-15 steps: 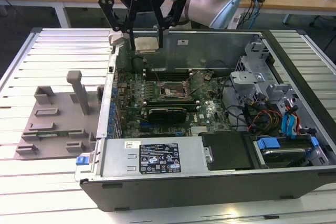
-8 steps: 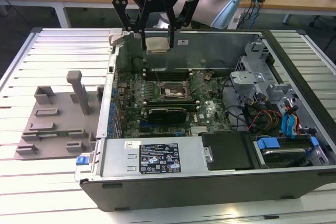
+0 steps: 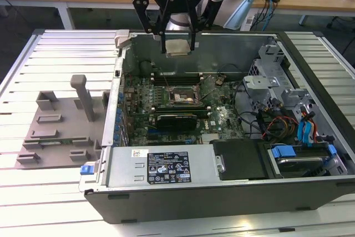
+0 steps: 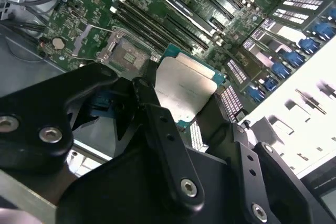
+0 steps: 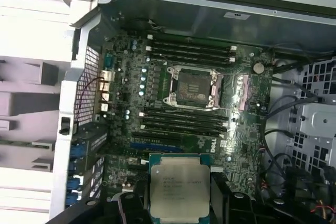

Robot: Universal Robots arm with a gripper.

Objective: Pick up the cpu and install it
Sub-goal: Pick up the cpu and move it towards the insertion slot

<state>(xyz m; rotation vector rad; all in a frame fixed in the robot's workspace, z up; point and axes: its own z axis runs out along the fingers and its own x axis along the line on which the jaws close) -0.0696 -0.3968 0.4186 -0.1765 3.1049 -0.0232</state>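
My gripper (image 3: 178,48) is shut on the cpu (image 3: 178,48), a flat square chip with a silvery top plate. In the exterior view it hangs above the open computer case, near the far wall. Both wrist views show the cpu (image 5: 180,187) (image 4: 185,87) held flat between the black fingers (image 4: 157,124). The dark metal-framed socket (image 5: 191,85) (image 3: 184,97) (image 4: 125,55) lies open on the green motherboard (image 5: 157,129), below the held chip and apart from it.
The case wall (image 3: 116,104) stands at the exterior view's left. A long grey box with a label (image 3: 166,167) spans the near side. Drive cages and cables (image 3: 288,109) fill the exterior view's right. A grey fixture (image 3: 61,131) sits on the slatted table outside the case.
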